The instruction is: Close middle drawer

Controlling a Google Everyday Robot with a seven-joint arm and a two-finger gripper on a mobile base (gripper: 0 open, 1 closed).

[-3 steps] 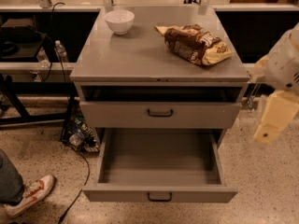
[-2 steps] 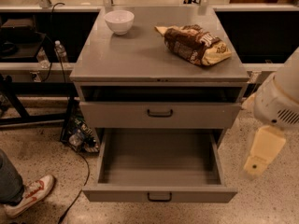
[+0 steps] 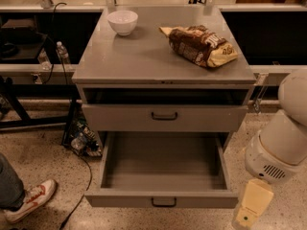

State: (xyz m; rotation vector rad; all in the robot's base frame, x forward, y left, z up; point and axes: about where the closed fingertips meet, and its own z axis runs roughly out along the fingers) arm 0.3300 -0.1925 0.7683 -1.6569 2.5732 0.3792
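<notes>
The wide grey metal middle drawer [image 3: 163, 169] stands pulled far out beneath the taller-fronted drawer [image 3: 120, 118]. The cream plastic gripper [image 3: 253, 206] (open) hangs beside its right front corner. Press near the small dark bar handle [image 3: 164, 201], squarely, to avoid racking.

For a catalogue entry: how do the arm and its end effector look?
The arm, at the right edge, is built of smooth rounded white shells; the lower one has a small slotted vent. The end effector, low in the right corner, is a flat pale-yellow block with a small green dot. No cables show on the arm.
</notes>
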